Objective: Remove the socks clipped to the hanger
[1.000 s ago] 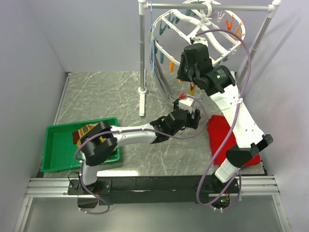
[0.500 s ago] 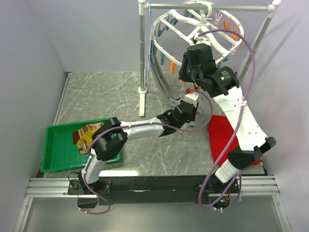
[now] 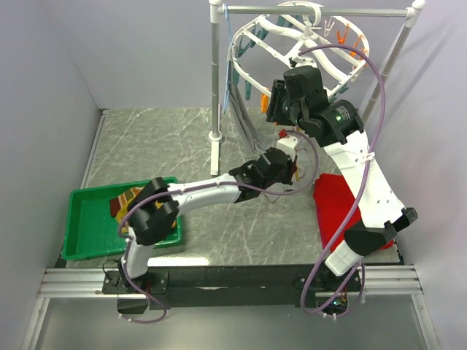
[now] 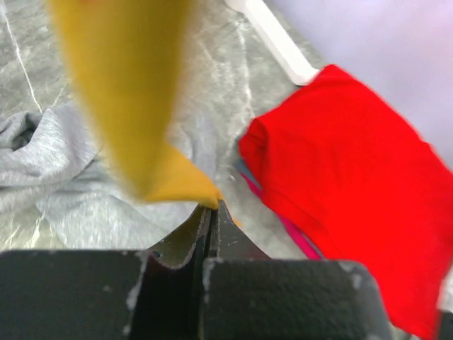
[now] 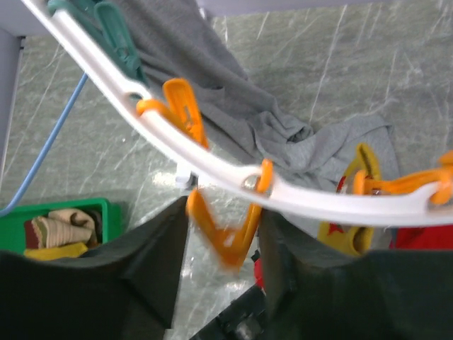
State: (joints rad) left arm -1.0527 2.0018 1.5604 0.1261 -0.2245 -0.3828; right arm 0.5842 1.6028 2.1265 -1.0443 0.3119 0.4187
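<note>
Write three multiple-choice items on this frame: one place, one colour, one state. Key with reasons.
1. Where do the loose socks lie?
A. in the green tray
B. on a red cloth
C. over the rail

2. What colour is the clip between the right fingers?
A. teal
B. orange
C. white

3. How do the left fingers stand?
A. spread wide
B. shut on a grey top
C. shut on a corner of the mustard sock

Key:
1 A: the top and right wrist views show socks piled in the tray.
2 B: the clip is orange and hangs from the white ring between the two fingers.
3 C: the left wrist view shows them pressed together with the sock's corner at their tips.
</note>
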